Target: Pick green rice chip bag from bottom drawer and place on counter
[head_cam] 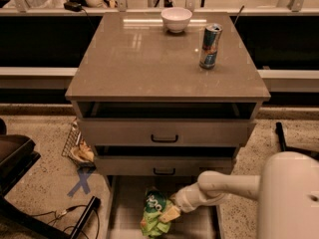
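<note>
Green rice chip bag point(154, 212) is noted over the pale floor of the bottom drawer point(127, 200), which is pulled out beneath the two upper drawers point(164, 132). The bag's long axis is judged to run roughly front to back along the drawer. Its teal band with white letters is turned upward, and its crumpled end lies nearest the camera.

Gripper point(170, 214) is found set against the bag's right side, brought in from the right on the white arm point(224, 185). No gap is seen between the two, so the bag lies immediately left of the gripper. Whether the gripper is clamped on the bag or only resting against it cannot be told. Only one arm is fitted, so no choice of arm arises.

Well above and behind the bag, the counter point(139, 59) is recorded. A white bowl point(176, 19) sits at its far edge and a blue-silver can point(210, 46) toward its right. Any lift is judged to need clearance past the upper drawer fronts behind the bag.
</note>
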Controlling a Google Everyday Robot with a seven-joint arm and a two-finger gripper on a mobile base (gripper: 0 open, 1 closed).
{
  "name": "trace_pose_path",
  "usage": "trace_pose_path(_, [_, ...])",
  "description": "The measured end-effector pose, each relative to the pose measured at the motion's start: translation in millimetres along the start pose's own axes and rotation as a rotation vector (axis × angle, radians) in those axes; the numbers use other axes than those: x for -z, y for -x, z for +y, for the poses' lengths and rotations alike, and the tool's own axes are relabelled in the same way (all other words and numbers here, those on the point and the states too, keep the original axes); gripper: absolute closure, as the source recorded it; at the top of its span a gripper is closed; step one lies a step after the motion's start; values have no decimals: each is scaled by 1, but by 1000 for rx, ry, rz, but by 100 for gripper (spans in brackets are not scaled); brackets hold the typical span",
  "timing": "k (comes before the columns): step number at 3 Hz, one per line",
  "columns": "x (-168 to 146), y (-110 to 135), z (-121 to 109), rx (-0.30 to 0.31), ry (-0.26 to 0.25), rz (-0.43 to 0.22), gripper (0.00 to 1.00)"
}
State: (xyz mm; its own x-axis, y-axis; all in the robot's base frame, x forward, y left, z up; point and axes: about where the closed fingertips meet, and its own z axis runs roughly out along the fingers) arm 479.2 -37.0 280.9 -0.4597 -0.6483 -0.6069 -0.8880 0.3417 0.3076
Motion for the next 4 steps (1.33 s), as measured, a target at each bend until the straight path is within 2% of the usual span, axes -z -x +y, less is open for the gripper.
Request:
trace_pose_path(1, [66,15,5,-41,4,-1,100])
trace_pose_path(2, [125,35,19,-69,-18,36,100])
trace_pose_path(3, [152,55,18,-45,-53,41,100])
trace_pose_path(4, [152,55,18,-45,-52,41,100])
